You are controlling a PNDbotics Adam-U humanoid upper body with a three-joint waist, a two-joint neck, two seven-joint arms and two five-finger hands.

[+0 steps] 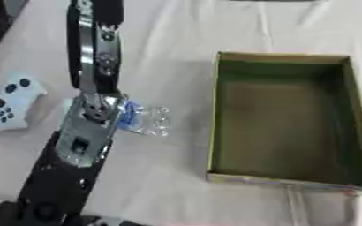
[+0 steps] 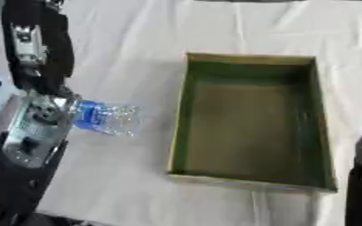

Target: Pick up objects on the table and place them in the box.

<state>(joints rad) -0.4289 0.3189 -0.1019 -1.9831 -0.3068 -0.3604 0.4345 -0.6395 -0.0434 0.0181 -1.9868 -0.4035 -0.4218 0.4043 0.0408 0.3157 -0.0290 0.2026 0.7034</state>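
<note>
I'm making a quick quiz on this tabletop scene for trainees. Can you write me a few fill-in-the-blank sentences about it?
1. The box stands open and holds ____.
2. The clear plastic bottle with the blue label lies to the box's ____.
3. The white object with dark blue dots lies near the view's ____ edge.
4. The cloth covering the table is ____ in colour.

Missing words: nothing; left; left; white
</note>
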